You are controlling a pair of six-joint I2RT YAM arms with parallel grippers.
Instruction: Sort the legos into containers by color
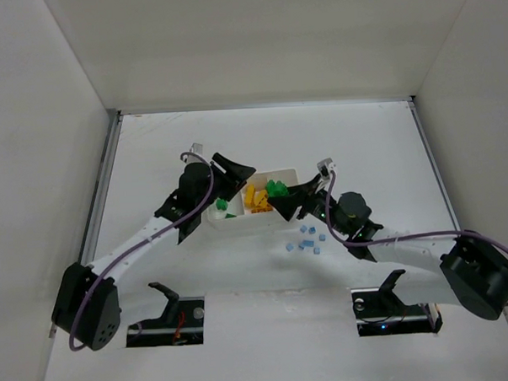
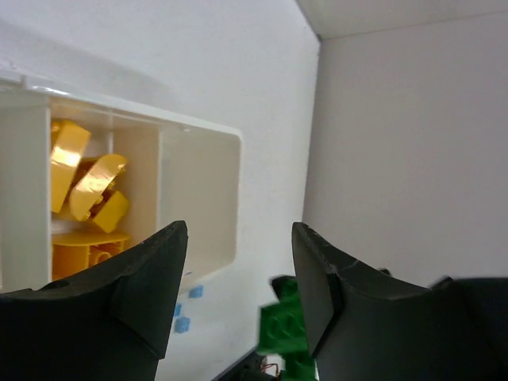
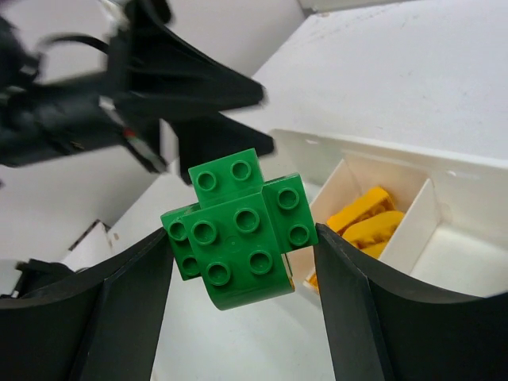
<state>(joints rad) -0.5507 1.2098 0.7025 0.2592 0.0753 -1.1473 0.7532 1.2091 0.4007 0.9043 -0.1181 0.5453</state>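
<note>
Left hand [image 1: 241, 176]: jaws apart, nothing between them, at the left end of the tray [image 1: 247, 224]. Left compartment: two green bricks [image 1: 222, 207]. Middle compartment: yellow legos [image 1: 254, 199]. Right hand [image 3: 242, 238]: clamped on a green lego cluster [image 3: 230, 218], raised by the tray's right end. Light-blue legos [image 1: 307, 239]: loose on the tabletop [image 1: 362, 152], near right of the tray

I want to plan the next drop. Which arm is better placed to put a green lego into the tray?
Right. The right gripper holds a green lego at the tray; the left gripper hangs open and empty.
</note>
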